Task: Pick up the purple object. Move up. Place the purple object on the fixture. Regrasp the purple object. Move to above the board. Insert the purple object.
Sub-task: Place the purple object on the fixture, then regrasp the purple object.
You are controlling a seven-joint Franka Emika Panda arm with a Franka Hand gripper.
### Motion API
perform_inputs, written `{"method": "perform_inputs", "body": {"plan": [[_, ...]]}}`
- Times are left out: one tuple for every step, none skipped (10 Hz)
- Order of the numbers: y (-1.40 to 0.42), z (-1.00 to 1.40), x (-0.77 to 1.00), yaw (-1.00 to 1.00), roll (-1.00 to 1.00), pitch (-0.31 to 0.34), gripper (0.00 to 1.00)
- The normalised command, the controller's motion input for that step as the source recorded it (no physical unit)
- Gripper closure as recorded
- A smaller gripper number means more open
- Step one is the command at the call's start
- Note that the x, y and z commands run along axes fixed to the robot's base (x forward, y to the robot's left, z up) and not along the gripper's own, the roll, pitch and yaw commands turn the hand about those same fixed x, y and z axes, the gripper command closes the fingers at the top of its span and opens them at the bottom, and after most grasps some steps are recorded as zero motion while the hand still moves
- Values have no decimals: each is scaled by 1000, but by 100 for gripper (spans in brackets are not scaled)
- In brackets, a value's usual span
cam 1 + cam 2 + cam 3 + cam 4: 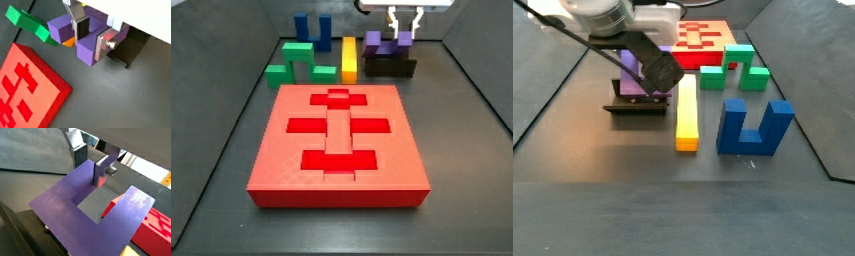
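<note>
In a side view the board (338, 140) is lying in front, and behind its right far corner the purple object (386, 44) is held just above the fixture (392, 67), prongs up. The end effector (408, 24) is hovering just above, its fingers (105, 44) straddling one prong and clamping it. The arm is hiding little of the fixture in a side view (636, 106).

The purple object (389, 44) is matte violet and is held just above the black fixture (390, 68). Above it, at the upper right of a side view, the gripper (408, 20) has silver fingers (105, 44) with dark pads. The board (339, 137) is bright red with darker red cross and bar slots. Nearby are a yellow bar (686, 112), green stepped blocks (295, 59) and a blue U-shaped block (754, 126). The surface (225, 170) is dark grey.
</note>
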Motion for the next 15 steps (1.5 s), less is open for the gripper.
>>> {"method": "perform_inputs", "body": {"plan": [[0,-109,671,-143,-66,0,100],[0,-129,686,-163,-34,0,100],[9,-140,714,-169,-51,0,100],[80,-131,671,-166,-131,0,100],[151,-123,543,-126,-69,0,100],[191,-129,511,-74,0,0,100],[260,-103,411,-49,0,3,100],[191,-80,177,0,0,0,100],[0,0,0,0,51,0,100],[-66,-29,40,-17,0,0,100],[-160,-100,14,-29,63,-37,100],[-57,-91,0,-3,54,0,100],[0,0,0,0,0,0,100],[0,0,0,0,0,0,0],[0,137,77,0,574,111,0]]}}
